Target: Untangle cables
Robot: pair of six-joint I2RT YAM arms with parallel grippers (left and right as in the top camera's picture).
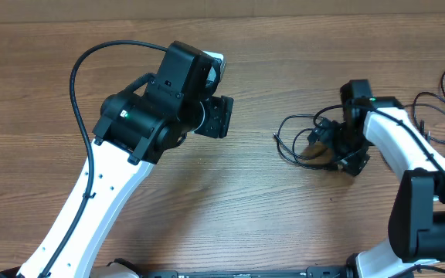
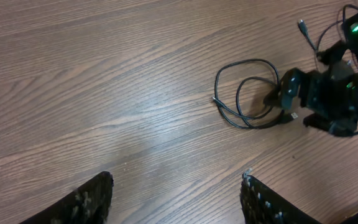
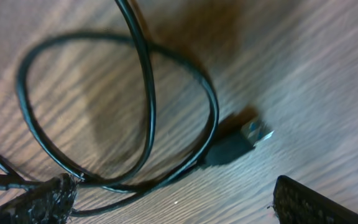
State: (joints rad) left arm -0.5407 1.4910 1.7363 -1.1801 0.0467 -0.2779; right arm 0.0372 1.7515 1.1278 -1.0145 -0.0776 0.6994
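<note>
A thin black cable (image 1: 296,139) lies in loose overlapping loops on the wood table, right of centre. It also shows in the left wrist view (image 2: 248,93). My right gripper (image 1: 332,148) is low over the right side of this coil. In the right wrist view its fingers (image 3: 173,202) are open, astride the loops (image 3: 148,106), with the left finger touching a strand. A small plug end (image 3: 244,138) lies just beyond. More thin black cables (image 1: 439,108) lie at the far right edge. My left gripper (image 1: 221,116) is open and empty, raised left of the coil (image 2: 176,199).
The wood table (image 1: 230,193) carries nothing else that I can see. The right arm's white link (image 1: 408,147) reaches over the space between the coil and the far-right cables. A loose plug (image 2: 302,26) lies past the right gripper in the left wrist view.
</note>
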